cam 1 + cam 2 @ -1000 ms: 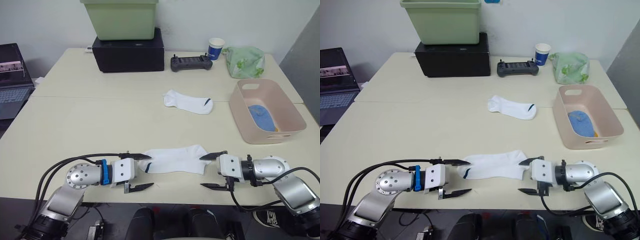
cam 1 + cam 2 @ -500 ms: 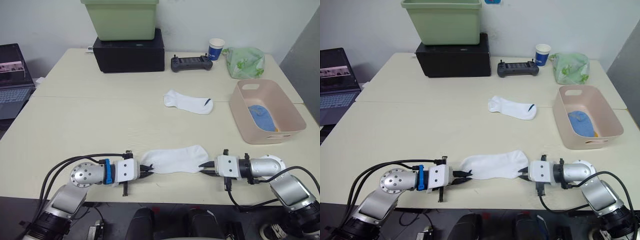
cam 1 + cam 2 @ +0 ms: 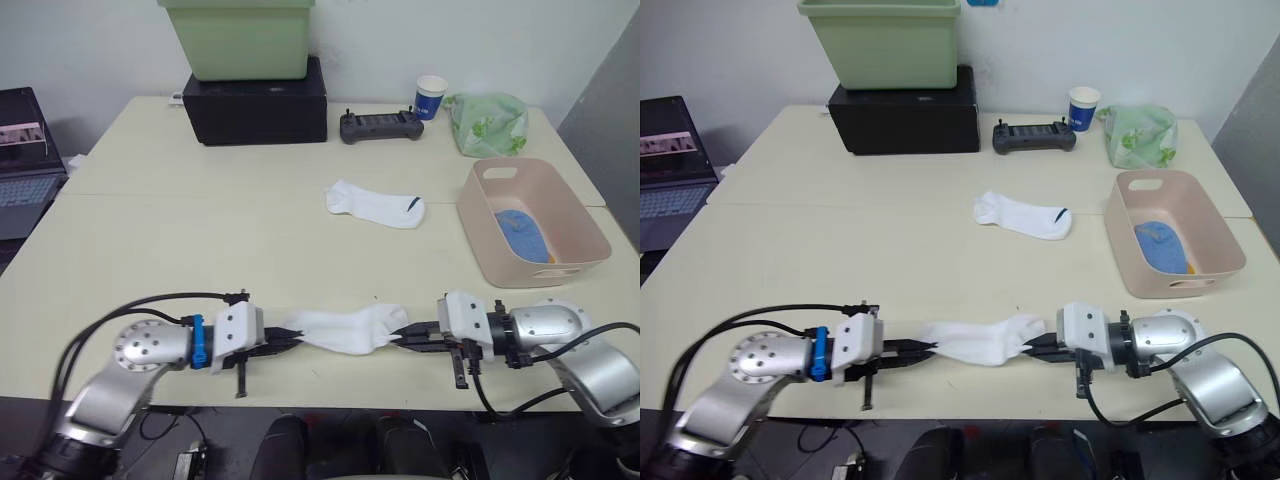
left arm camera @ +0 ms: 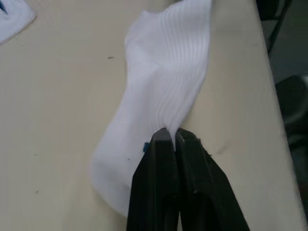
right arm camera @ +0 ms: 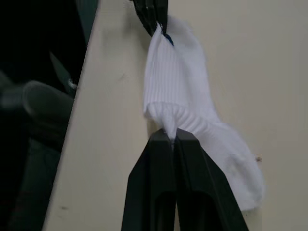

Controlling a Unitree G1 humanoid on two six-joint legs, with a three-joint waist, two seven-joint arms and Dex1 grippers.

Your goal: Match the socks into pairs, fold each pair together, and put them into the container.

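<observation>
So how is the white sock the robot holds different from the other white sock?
The near white sock is pinched at both ends by the left gripper and right gripper, bunched and wrinkled. The far white sock lies flat and untouched mid-table. Both are white ankle socks.

Two white socks (image 3: 345,329), one tub (image 3: 575,215)

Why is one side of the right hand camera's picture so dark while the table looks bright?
In the right wrist view, the dark side is the unlit space past the table's edge, not a fault; the tabletop and the held white sock, pinched by the right gripper, are evenly lit. In the left eye view the light is soft: the far white sock casts barely any shadow.
</observation>
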